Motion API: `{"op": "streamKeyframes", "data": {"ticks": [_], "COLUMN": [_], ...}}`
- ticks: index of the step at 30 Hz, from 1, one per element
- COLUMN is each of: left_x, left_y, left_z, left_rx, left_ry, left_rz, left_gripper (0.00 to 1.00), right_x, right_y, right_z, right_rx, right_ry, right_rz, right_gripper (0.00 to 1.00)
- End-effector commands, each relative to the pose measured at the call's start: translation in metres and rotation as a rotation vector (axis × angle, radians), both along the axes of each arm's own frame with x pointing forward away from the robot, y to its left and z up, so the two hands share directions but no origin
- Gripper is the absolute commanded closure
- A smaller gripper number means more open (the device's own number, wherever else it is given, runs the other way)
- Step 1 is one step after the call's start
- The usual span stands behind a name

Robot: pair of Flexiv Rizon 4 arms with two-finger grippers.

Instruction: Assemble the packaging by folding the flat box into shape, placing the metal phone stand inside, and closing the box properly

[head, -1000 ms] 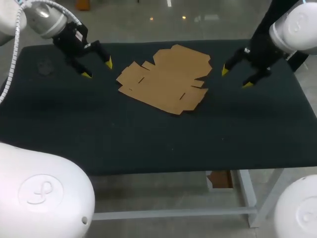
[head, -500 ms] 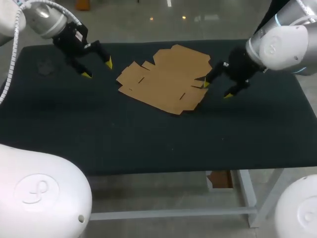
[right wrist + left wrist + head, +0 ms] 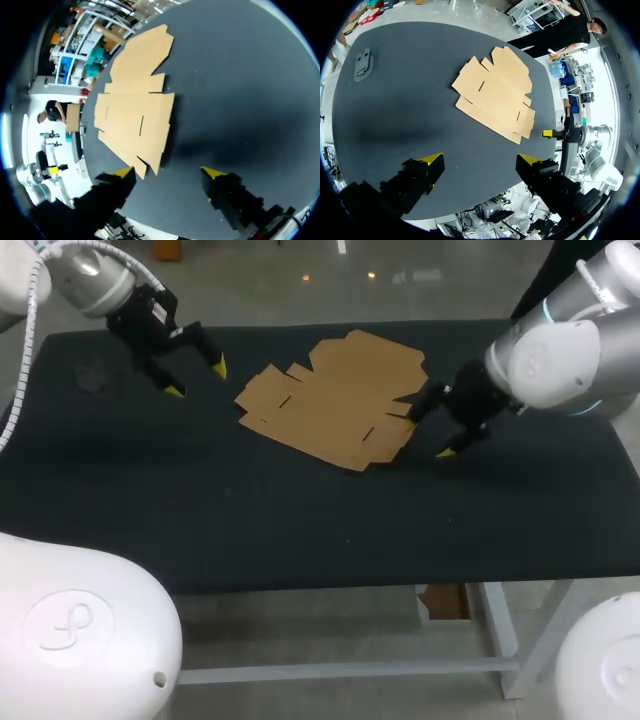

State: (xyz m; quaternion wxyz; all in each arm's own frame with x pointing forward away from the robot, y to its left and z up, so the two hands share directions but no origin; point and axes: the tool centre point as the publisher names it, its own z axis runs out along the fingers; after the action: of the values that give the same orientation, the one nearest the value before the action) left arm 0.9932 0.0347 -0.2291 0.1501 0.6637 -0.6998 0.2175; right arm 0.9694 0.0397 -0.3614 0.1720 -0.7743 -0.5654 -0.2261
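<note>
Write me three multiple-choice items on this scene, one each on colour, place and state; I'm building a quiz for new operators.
1. What colour is the table?
A. white
B. red
C. black

2. Where is the right gripper?
A. at the table's left end
B. at the edge of the cardboard box
C. beyond the table

3. What state is the cardboard box in?
A. flat, unfolded
B. folded up, open
C. closed

Answers:
1. C: the top is black all over.
2. B: in the head view, one yellow tip sits by the cardboard box's right corner.
3. A: it lies as one flat sheet with its flaps spread.
</note>
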Motion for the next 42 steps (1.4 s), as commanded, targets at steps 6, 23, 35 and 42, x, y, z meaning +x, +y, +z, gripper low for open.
{"op": "streamKeyframes", "data": {"ticks": [6, 23, 35, 42], "left_x": [0.0, 0.0, 0.0, 0.0], "left_y": [0.0, 0.0, 0.0, 0.0], "left_z": [0.002, 0.002, 0.002, 0.002], "left_rx": [0.006, 0.006, 0.006, 0.006], "left_ry": [0.003, 0.003, 0.003, 0.003], "left_rz": [0.001, 0.001, 0.001, 0.001], "left_gripper": [0.0, 0.0, 0.0, 0.0], "right_x": [0.003, 0.036, 0.052, 0.045], "right_y": [0.01, 0.028, 0.04, 0.039], "right_z": [-0.025, -0.05, -0.057, -0.051], "right_rx": [0.002, 0.014, -0.001, 0.028], "right_ry": [-0.018, -0.028, -0.033, -0.056], "right_rz": [-0.083, -0.112, -0.126, -0.108], "right_gripper": [0.28, 0.51, 0.91, 1.0]}}
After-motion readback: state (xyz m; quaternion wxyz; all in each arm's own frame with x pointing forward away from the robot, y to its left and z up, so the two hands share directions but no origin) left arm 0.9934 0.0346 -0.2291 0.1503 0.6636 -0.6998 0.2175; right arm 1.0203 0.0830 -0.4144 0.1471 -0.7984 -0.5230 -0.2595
